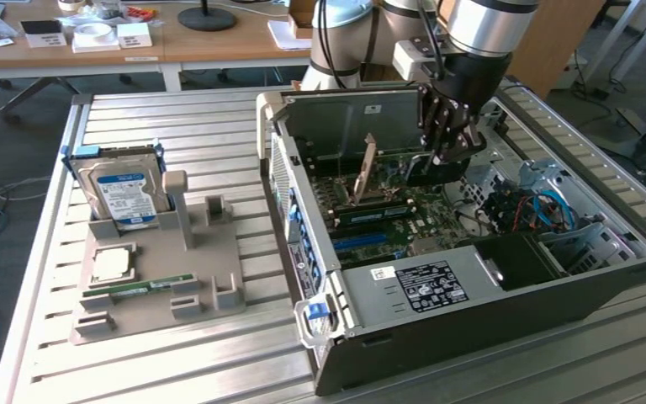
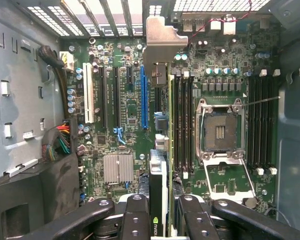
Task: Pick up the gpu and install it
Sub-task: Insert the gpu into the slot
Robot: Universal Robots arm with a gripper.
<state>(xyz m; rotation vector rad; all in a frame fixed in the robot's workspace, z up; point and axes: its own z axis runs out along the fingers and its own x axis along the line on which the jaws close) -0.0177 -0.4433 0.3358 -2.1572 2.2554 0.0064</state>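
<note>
The gpu [image 2: 159, 175] is clamped edge-on by the claw [image 2: 162, 214], beside the memory slots [image 2: 182, 120]. The open computer case [image 1: 447, 324] is laid on a slatted bench [image 1: 188, 126].

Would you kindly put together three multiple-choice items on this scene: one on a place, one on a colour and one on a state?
1. Where is the hard drive? A. Upright in the grey holder beside the computer case. B. Inside the case. C. On the wooden desk.
2. What colour is the long slot next to the gpu on the motherboard? A. Red. B. Yellow. C. Blue.
3. How is the gpu? A. Lying on the table. B. Clamped edge-on in the gripper. C. Resting in the holder.
Answers: 1 A, its blue label faces out from the holder; 2 C, the wrist view shows it blue; 3 B, the fingers close on it over the motherboard.
</note>
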